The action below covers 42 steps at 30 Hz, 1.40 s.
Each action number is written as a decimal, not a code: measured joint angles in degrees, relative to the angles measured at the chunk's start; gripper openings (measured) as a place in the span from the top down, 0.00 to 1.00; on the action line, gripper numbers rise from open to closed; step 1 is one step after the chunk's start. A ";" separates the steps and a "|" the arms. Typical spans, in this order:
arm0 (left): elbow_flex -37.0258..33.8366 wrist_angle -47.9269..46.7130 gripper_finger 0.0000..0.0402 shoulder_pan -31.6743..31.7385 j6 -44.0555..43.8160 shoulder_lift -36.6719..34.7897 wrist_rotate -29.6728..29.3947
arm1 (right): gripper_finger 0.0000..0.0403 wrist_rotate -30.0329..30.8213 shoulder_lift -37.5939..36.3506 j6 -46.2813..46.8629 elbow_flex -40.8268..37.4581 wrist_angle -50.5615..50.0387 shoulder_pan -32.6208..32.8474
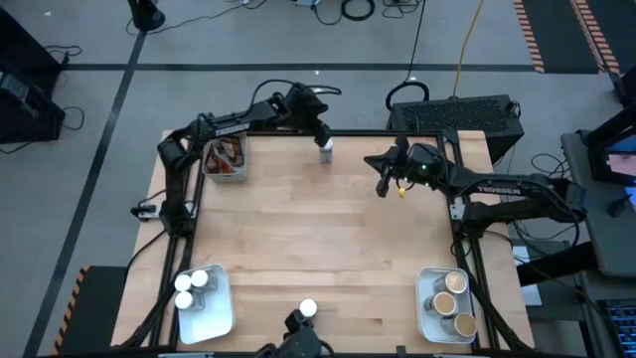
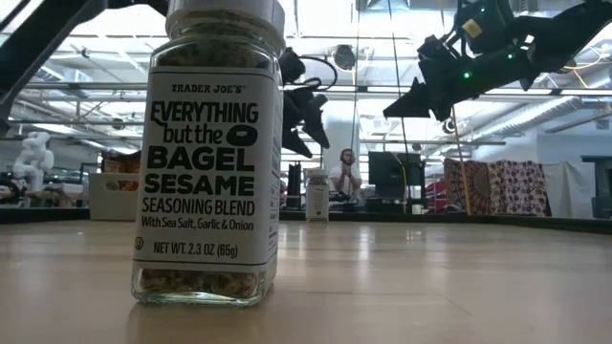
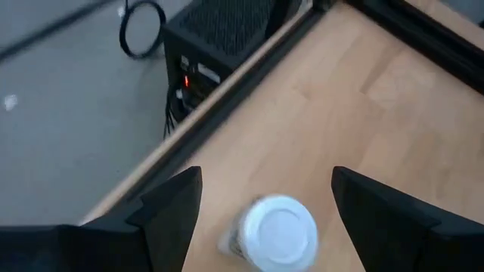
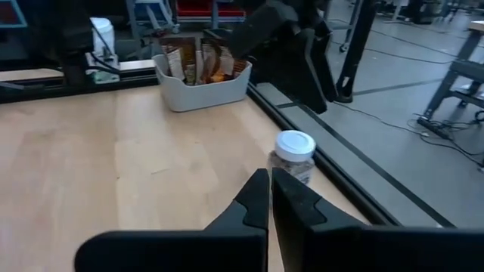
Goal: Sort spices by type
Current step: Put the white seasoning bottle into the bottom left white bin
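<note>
From above, we see the left gripper [image 1: 323,132] hanging over a white-lidded jar [image 1: 326,150] that stands at the table's [image 1: 328,229] far edge, near its middle. The right gripper [image 1: 382,185] waits over the far right part of the table. The sort looks well along: white-lidded jars in the tray at the near left corner [image 1: 214,316], tan-lidded jars in the tray at the near right corner [image 1: 425,316], sachets in the bin at the far left corner [image 1: 225,175]. Another white-lidded jar [image 1: 308,309] stands loose at the near edge.

The low view is filled by that near jar [image 2: 208,153]; only here can we read its bagel seasoning label. The far jar [image 2: 317,196] shows small behind it, apparently below the left arm's dark fingers.

In the left wrist view, the fingers [image 3: 170,208] stand spread wide with the white lid [image 3: 280,230] between them but nearer one side. We judge that an off-centre closing could nudge or tip the jar, and the table's rim is just beside it, so it might roll off.

The right wrist view shows the right gripper's fingers [image 4: 253,200] pressed together and empty, and how close the jar [image 4: 293,156] stands to the rim.
</note>
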 joint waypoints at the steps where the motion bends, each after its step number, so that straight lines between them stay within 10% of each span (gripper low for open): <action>1: 0.87 -1.24 0.26 -0.28 -0.83 0.58 -0.55 | 1.00 0.00 0.00 -0.03 0.00 -0.02 -0.40; 14: 5.06 -7.62 0.26 -5.16 3.54 2.71 -11.89 | 1.00 -2.86 2.53 0.29 0.02 -0.15 -3.20; 42: 5.02 -9.95 0.28 -6.18 5.13 8.26 -12.54 | 1.00 -5.86 6.67 0.88 0.07 3.38 -3.15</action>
